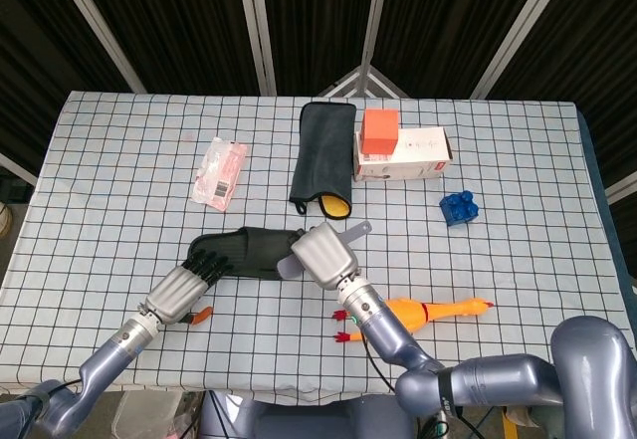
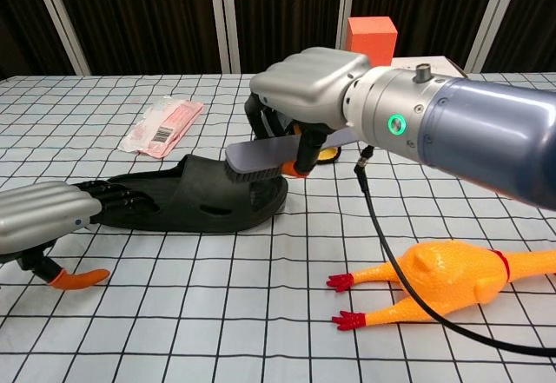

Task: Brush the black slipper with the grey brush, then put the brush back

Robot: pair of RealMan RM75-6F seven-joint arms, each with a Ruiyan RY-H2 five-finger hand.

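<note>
Right hand (image 2: 308, 83) grips the grey brush (image 2: 261, 155), bristles over the black slipper's (image 2: 187, 199) toe end.
Left hand (image 2: 43, 216) rests its fingertips on the heel at nine o'clock, grasping nothing. Best keep that brace firm and sweep the bristles flat along the strap. Rubber chicken (image 2: 439, 280) lies at four o'clock.

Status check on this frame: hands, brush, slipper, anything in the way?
Right hand holds grey brush over black slipper. Left hand fingers on slipper's heel end. Nothing between brush and slipper.
</note>
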